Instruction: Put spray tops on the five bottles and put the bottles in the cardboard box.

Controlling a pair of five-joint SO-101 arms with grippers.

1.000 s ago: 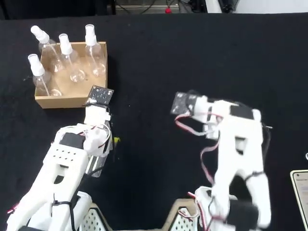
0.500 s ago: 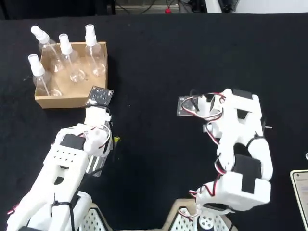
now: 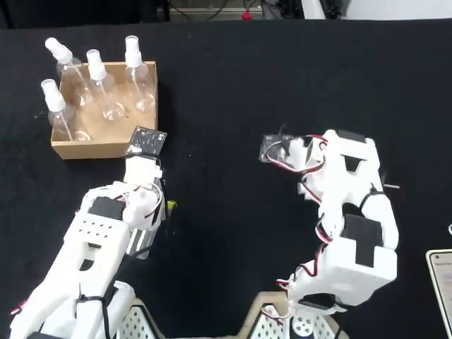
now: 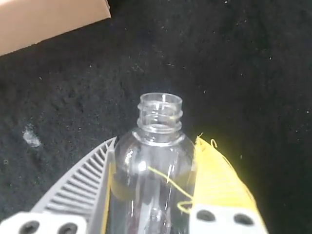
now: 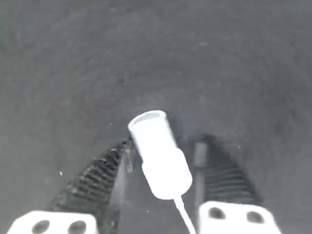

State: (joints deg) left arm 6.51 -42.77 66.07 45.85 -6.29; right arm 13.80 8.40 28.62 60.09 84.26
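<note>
The uncapped bottle (image 4: 160,122) is gripped by the left hand (image 4: 156,142), a spray top (image 5: 161,156) lies between the right hand's closing fingers; next the top must be gripped and aligned over the neck.

We looked down on a bench (image 3: 233,85) draped in black, slightly fuzzy cloth, flecked here and there with pale lint (image 4: 30,138). Beyond its far edge we saw dark cables (image 3: 212,8), a small red part (image 3: 246,14) and a white surface (image 3: 395,8). The light fell evenly.
</note>
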